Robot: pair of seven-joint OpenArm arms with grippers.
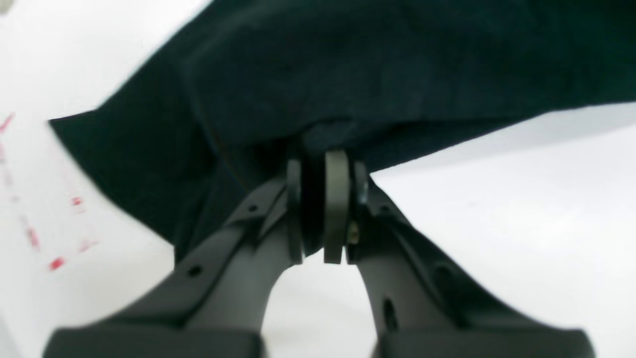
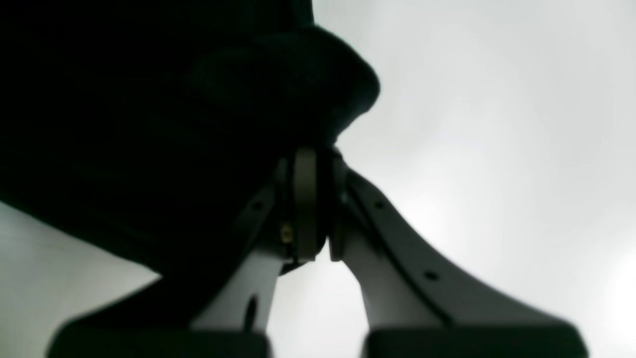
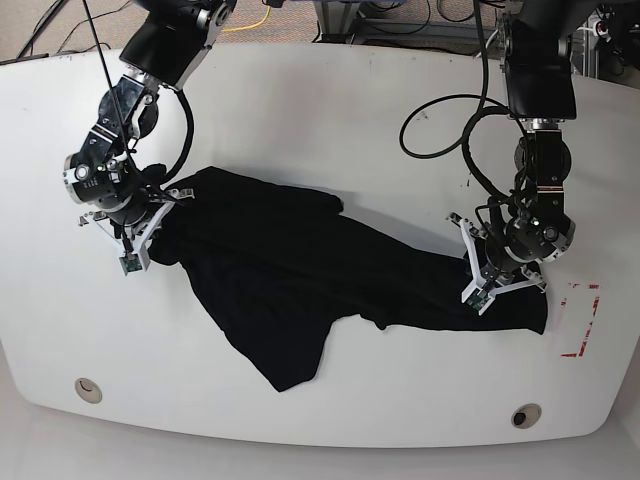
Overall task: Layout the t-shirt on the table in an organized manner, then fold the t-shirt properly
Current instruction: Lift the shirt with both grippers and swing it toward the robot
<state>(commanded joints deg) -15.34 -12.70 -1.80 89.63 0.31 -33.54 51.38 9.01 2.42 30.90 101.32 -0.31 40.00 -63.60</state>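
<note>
**Two grippers pinching one black t-shirt across the desk**

One white desk [image 3: 330,110] with rounded corners fills the base view, its surface smooth and bare apart from the cloth. Two small round holes sit near its front edge, one [image 3: 87,389] toward the front-left corner and one [image 3: 526,414] toward the front-right corner. A red tape rectangle mark [image 3: 580,320] lies close to the right edge; it shows again as blurred red dashes at the left of the left wrist view.

The black t-shirt [image 3: 300,280] stretches in a long wrinkled band across the middle of the desk, from the left side toward the right edge, ending just beside the red tape mark. A loose flap hangs toward the front edge near the middle.

The left gripper [image 3: 497,277] stands at the shirt's right end. In the left wrist view [image 1: 323,164] its jaws are drawn together with a fold of the dark cloth [image 1: 348,74] bunched between them, the fabric lifted a little off the white surface.

The right gripper [image 3: 150,232] stands at the shirt's left end. In the right wrist view [image 2: 310,159] its jaws are likewise pressed together on a rounded bunch of the shirt [image 2: 174,124], which fills the left half of that view in deep shadow.
</note>
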